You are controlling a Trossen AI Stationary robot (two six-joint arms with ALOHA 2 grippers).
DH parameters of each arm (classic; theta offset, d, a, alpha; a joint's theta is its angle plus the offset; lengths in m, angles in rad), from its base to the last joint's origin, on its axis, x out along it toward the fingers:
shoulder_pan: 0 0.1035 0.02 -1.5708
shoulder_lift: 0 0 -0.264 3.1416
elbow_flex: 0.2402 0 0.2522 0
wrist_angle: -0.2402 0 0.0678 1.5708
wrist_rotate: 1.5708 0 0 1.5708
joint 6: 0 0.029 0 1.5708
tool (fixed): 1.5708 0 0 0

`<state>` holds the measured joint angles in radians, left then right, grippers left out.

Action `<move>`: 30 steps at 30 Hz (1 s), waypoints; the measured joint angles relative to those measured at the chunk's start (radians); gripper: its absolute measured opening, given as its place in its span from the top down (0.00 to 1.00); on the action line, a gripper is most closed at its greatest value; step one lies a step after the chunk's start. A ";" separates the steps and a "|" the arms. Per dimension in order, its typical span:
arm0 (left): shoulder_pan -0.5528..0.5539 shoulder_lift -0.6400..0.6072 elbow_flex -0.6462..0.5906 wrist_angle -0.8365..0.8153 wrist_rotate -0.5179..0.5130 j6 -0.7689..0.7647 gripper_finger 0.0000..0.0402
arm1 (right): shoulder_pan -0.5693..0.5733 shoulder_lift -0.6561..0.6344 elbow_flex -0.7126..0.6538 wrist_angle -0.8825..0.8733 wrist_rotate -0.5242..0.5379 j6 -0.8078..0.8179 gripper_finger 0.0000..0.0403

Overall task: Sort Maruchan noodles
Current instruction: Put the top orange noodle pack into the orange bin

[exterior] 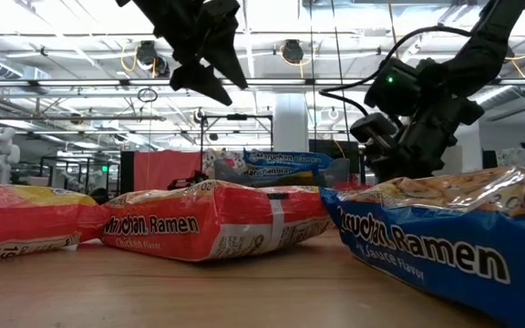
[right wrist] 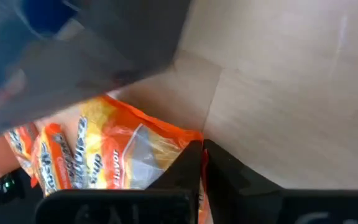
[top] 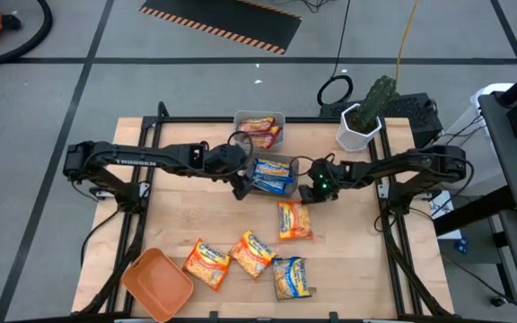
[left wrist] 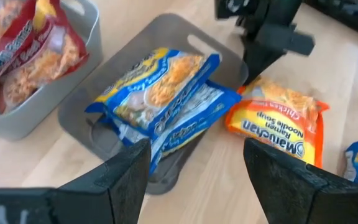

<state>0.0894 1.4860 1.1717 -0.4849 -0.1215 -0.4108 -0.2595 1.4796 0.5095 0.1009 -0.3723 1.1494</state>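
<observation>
both arms meet over the grey bin of blue ramen at the middle of the table.

the left gripper (top: 240,186) hangs with its fingers spread wide and empty, just above the grey bin (top: 287,162) holding two blue packets (top: 273,176). the right gripper (top: 310,192) sits at the bin's other side, fingers pressed together on the edge of an orange packet (top: 294,221) lying flat on the wood. red packets (top: 260,131) fill a second bin (top: 279,117) behind. three more packets (top: 251,255) lie near the front edge, by the orange tray (top: 156,285).
</observation>
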 joint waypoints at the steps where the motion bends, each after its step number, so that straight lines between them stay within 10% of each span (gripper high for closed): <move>1: 0.000 0.000 0.000 -0.009 0.000 -0.002 0.35 | 0.004 -0.007 0.000 0.001 0.002 0.013 0.98; 15: -0.003 -0.013 0.000 0.028 0.161 0.018 0.35 | 0.166 -0.326 0.000 0.086 0.254 0.197 1.00; 30: -0.005 -0.013 0.000 0.427 0.200 0.189 0.33 | 0.295 -0.496 0.000 0.397 0.506 0.120 1.00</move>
<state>0.0849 1.4727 1.1716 -0.0578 0.0784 -0.2217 0.0353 0.9834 0.5095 0.4978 0.1340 1.2690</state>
